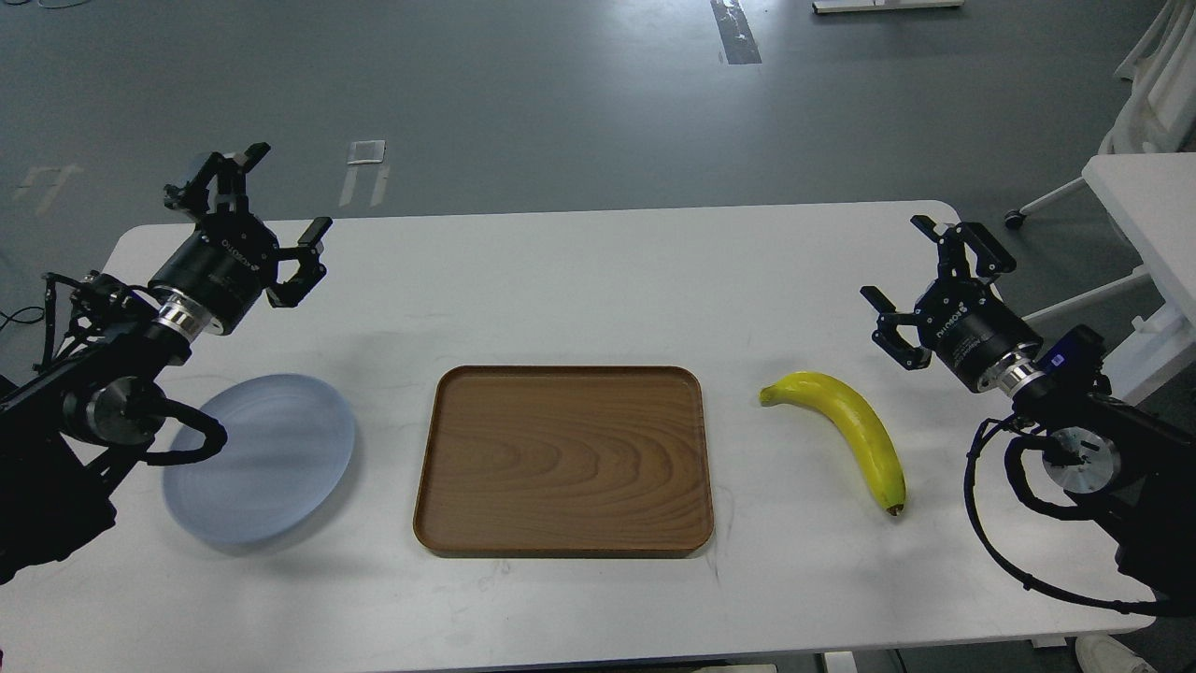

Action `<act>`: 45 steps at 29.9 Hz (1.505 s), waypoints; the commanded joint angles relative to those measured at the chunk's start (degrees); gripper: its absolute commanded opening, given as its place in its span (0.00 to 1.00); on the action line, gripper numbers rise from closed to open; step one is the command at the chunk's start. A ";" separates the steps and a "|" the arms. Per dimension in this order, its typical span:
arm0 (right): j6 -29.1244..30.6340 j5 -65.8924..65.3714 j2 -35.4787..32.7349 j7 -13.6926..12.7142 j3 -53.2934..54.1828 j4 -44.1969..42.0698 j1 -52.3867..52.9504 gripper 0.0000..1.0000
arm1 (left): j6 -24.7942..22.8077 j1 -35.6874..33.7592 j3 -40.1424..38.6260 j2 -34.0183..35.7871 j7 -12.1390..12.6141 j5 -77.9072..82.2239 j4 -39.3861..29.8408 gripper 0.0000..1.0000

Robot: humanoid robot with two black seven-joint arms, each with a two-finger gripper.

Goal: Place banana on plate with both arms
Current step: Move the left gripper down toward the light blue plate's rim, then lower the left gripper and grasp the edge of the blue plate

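A yellow banana (852,428) lies on the white table at the right, its greenish stem toward the tray and its dark tip toward the front. The pale blue-grey plate (266,458) rests at the left, partly hidden by my left arm. My left gripper (266,210) hovers open above the table's back left, behind the plate, holding nothing. Over at the table's right side, my right gripper (925,276) is open and empty too, just behind and to the right of the banana.
A brown wooden tray (564,460) lies between plate and banana in the table's middle. The white table (598,271) ends close behind both grippers. A second white table (1145,210) stands off to the far right.
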 commanded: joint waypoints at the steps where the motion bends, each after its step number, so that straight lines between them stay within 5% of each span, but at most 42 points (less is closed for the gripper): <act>1: 0.01 -0.03 0.23 -0.02 -0.02 -0.37 -0.01 1.00 | 0.00 0.27 0.00 0.23 -0.17 -0.03 0.07 1.00; 15: 0.01 -0.03 -0.20 -0.02 -3.18 -1.07 2.28 1.00 | 0.00 1.06 1.05 3.22 0.27 0.94 2.88 1.00; 19: 0.01 -0.21 0.23 -0.02 -3.27 -1.77 2.54 1.00 | 0.00 0.71 1.23 4.53 -1.57 5.41 1.39 1.00; 24: 0.01 -0.47 0.32 -0.02 -3.44 -1.95 2.98 1.00 | 0.00 0.18 0.71 11.91 -2.51 28.07 -5.72 1.00; 34: 0.01 -0.47 0.50 -0.02 -4.76 -2.21 3.86 1.00 | 0.00 -0.08 0.70 31.85 -2.51 62.05 -32.60 1.00; 45: 0.01 -0.56 1.29 -0.02 -4.76 -2.13 4.39 1.00 | 0.00 0.89 6.06 36.18 -2.51 93.31 -31.49 1.00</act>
